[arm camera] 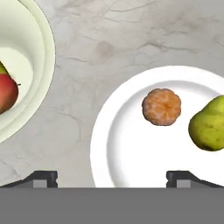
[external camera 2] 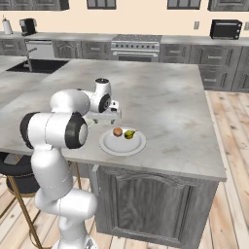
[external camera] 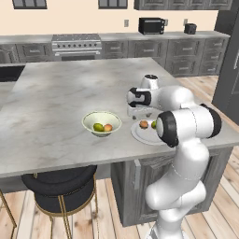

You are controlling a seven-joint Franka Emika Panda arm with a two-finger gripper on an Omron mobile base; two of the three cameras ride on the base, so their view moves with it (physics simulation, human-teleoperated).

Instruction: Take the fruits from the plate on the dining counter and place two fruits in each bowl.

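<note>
Marbled dining counter (external camera: 60, 100) holds bowl (external camera: 101, 123) beside plate (external camera 2: 122, 142), kitchen cabinets (external camera: 154, 49) behind.

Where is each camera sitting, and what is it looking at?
Left base view: behind the arm's left, looking forward and down at the counter, bowl and plate; arm at lower right.
Right base view: behind its right, same counter, plate with orange fruit and pear; arm at lower left.
Hand view: looking down along the open gripper at plate and bowl; fingertips at bottom.
All three share the plate.
</note>
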